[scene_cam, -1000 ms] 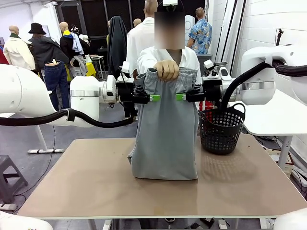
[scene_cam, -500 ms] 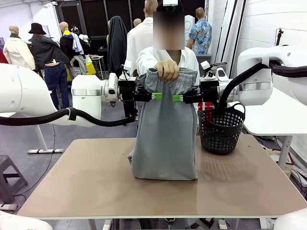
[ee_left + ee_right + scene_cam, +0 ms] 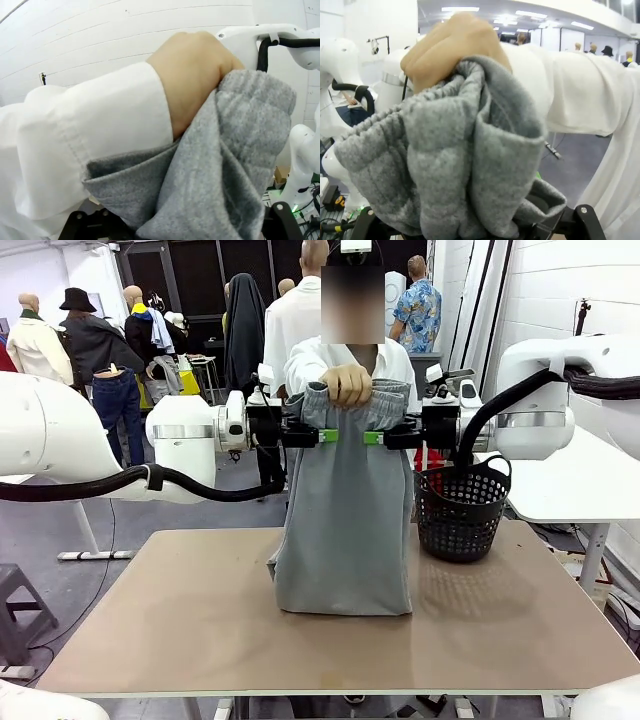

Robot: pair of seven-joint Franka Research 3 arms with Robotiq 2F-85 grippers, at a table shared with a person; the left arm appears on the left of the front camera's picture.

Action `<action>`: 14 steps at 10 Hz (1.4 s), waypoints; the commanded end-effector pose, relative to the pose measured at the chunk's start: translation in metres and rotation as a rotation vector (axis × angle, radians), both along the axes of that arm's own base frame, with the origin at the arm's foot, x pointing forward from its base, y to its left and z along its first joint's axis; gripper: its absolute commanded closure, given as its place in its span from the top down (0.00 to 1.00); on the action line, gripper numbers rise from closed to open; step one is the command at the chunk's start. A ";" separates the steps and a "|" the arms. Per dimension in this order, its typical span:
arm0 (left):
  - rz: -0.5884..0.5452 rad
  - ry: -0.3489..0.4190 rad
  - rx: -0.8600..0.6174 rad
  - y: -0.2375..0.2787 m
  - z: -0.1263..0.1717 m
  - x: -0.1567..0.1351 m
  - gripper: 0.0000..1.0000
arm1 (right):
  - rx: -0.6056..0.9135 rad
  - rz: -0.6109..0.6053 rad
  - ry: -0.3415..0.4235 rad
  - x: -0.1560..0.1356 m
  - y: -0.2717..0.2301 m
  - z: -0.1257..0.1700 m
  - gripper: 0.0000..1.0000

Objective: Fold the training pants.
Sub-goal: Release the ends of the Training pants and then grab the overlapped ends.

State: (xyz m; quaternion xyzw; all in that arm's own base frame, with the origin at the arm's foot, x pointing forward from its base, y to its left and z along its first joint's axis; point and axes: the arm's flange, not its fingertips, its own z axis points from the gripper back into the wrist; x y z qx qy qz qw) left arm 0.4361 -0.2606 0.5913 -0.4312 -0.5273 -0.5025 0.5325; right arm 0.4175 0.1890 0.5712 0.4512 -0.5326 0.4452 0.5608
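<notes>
Training pants hang upright over the middle of the table, their lower end resting crumpled on its surface. A black mesh basket stands just beside them, toward the far right corner. Above the table, you have the left gripper and right gripper pointing at each other from either side, just under the waistband. In both wrist views the fingers stand wide apart with grey cloth lying between them, not pinched. At the far edge, a person's hand clutches the bunched waistband from above.
</notes>
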 end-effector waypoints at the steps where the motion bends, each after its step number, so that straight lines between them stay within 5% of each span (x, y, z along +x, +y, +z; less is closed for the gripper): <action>1: 0.011 -0.008 0.005 -0.008 -0.003 0.001 0.73 | 0.077 0.000 -0.025 0.004 0.002 0.002 0.96; 5: 0.014 -0.010 -0.011 -0.007 -0.002 0.004 0.00 | 0.067 0.018 0.022 0.009 0.001 0.000 0.19; 6: 0.040 -0.021 0.008 -0.005 -0.001 0.003 0.00 | 0.049 0.013 0.029 0.010 0.000 0.000 0.00; 14: -0.079 0.020 0.009 -0.009 -0.006 0.006 0.00 | -0.049 0.022 0.030 0.018 -0.008 0.006 0.00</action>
